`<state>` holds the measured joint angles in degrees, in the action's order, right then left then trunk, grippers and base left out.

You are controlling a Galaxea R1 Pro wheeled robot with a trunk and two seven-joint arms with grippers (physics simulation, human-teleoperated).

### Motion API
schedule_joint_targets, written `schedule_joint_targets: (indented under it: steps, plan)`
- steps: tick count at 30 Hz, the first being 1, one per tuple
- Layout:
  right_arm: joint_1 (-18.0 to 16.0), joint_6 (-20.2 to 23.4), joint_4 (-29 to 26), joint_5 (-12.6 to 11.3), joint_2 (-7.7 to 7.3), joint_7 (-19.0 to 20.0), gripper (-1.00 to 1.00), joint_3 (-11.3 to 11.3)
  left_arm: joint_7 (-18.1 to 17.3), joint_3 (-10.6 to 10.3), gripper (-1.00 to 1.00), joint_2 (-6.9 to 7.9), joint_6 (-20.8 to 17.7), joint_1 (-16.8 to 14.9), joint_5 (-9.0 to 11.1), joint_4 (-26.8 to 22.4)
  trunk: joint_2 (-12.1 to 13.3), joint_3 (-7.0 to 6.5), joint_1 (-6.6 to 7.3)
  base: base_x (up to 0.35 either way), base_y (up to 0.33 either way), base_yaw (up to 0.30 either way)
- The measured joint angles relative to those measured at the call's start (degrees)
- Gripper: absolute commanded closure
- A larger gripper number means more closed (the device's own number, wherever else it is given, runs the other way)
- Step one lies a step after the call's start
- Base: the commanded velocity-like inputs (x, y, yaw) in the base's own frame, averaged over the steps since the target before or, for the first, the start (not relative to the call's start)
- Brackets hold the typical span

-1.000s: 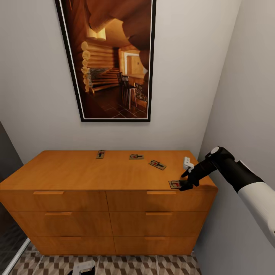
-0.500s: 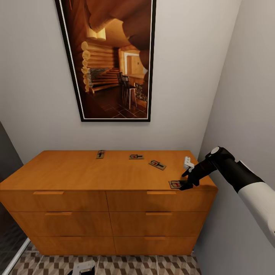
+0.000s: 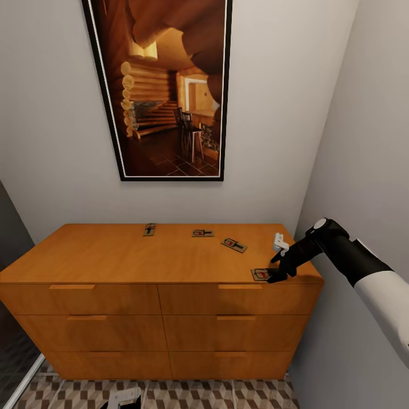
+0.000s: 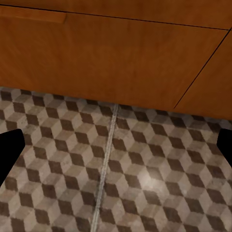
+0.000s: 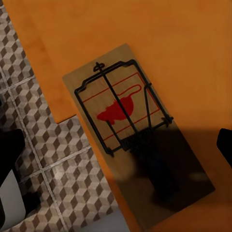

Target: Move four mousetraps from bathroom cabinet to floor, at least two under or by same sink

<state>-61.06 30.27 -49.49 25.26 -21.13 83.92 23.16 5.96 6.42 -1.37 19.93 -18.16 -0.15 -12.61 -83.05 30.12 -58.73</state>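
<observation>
Four mousetraps lie on the orange-brown cabinet's top: one at the back, one beside it, one further right and one at the front right edge. My right gripper stands open astride that front trap. In the right wrist view this mousetrap lies just inside the cabinet's edge, with the right gripper spread wide, a dark fingertip on either side. My left gripper hangs open and holds nothing, low over the cube-patterned bathroom floor before the bottom drawers.
A tall framed picture of a log interior hangs on the wall above the cabinet. A grey wall closes in right beside the cabinet's right end. A dark panel stands at the left. Patterned floor shows in front.
</observation>
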Motion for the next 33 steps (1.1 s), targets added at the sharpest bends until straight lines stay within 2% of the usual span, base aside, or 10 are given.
schedule_joint_targets:
  steps: [16, 33]
  plan:
    - [0.0, 0.0, 0.0, 0.0, 0.02, -0.1, -1.00, 0.0, 0.0, 0.0, -1.00, 0.00, 0.0, 0.0, 0.0, 0.0, 0.0, 0.00, 0.00, 0.000, 0.000, 0.000]
    - [0.0, 0.2, -0.1, 0.1, 0.16, -2.7, -1.00, 0.2, -0.1, 0.0, -1.00, 0.00, 0.0, 0.0, 0.0, 0.0, 0.0, 0.00, 0.00, 0.000, 0.000, 0.000]
